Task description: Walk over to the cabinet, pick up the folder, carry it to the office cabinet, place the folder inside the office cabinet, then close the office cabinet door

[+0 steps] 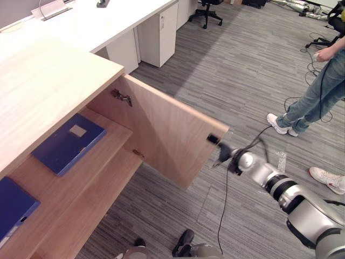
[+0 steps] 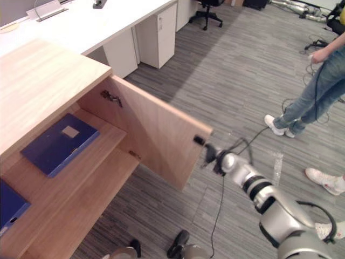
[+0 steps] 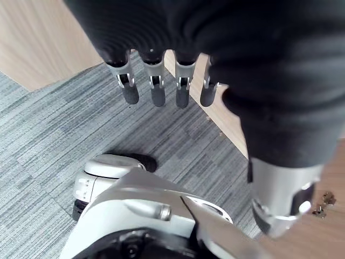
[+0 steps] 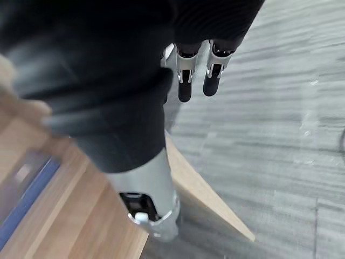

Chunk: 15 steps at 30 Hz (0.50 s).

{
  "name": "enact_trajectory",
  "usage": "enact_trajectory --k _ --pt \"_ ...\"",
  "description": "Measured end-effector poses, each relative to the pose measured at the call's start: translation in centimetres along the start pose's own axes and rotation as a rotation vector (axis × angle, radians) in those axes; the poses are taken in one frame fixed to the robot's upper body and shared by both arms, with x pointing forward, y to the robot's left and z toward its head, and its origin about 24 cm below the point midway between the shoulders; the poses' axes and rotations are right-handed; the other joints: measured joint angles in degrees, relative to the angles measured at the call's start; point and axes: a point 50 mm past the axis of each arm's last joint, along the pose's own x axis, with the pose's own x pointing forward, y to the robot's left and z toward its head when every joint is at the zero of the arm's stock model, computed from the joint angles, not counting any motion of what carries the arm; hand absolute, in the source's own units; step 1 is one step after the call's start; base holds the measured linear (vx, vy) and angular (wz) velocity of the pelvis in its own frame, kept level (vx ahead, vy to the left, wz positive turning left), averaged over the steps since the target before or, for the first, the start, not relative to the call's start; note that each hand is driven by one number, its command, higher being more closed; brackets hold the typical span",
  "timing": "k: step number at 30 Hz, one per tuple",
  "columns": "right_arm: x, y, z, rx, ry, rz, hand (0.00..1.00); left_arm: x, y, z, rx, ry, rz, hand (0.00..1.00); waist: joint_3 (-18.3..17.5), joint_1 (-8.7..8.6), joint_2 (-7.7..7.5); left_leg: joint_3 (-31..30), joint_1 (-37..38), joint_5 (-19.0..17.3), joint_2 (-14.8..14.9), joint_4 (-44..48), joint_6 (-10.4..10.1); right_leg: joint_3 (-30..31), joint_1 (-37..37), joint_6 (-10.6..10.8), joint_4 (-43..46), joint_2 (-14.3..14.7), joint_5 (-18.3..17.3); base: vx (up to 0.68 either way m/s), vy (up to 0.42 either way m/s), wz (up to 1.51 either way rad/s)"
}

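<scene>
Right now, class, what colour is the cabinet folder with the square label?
The folder is dark blue, clearest in the left eye view.

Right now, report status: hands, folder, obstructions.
Right hand open at free edge of wooden cabinet door; left hand open, idle. Flat blue folder on shelf inside. Door wide open; person stands beyond it.

Silver-grey right arm [image 1: 308, 217] in rounded segments, with a black ring [image 1: 290, 196] behind the right robot hand [image 4: 185, 81]. Same dark ribbed cover [image 3: 161, 24] over the left robot hand [image 3: 156, 89]; silver fingers [image 3: 128, 81], dark tips.
</scene>
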Motion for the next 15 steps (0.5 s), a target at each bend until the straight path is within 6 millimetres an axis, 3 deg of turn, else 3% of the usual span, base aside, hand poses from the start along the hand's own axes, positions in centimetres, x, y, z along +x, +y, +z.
enact_trajectory --k 3,8,12,15 --pt "1.4 3.9 5.0 -0.045 -0.193 0.194 0.00 0.2 -0.2 0.8 0.003 -0.021 -0.005 0.00 -0.85 1.90 0.05 -0.36 -0.52 -0.03 0.58 0.23 -0.06 -0.08 -0.03 -0.37 -0.75 0.87 -0.02 0.02 -0.059 0.03" --pt "0.9 7.6 11.3 -0.136 -0.453 0.347 0.00 0.3 0.1 0.9 -0.019 -0.023 0.007 0.00 -2.02 2.71 -0.92 -0.53 -0.56 -0.05 0.48 0.24 -0.11 -0.13 0.06 -0.41 -0.87 0.80 0.02 0.02 -0.001 0.02" --pt "-0.1 9.3 14.7 -0.157 -0.601 0.411 0.00 0.3 0.9 1.1 -0.038 -0.025 0.039 0.00 -3.49 2.87 -3.21 -0.56 -0.67 -0.15 0.27 0.27 -0.06 -0.12 0.08 -0.51 -1.20 0.67 0.24 0.01 0.008 0.00" --pt "-0.7 9.9 15.9 -0.164 -0.657 0.431 0.00 0.4 1.1 1.1 -0.055 -0.019 0.053 0.00 -4.00 3.47 -3.93 -0.56 -0.42 -0.49 0.10 0.73 0.10 -0.07 0.85 -0.47 -1.96 0.66 0.76 0.01 0.023 0.00"
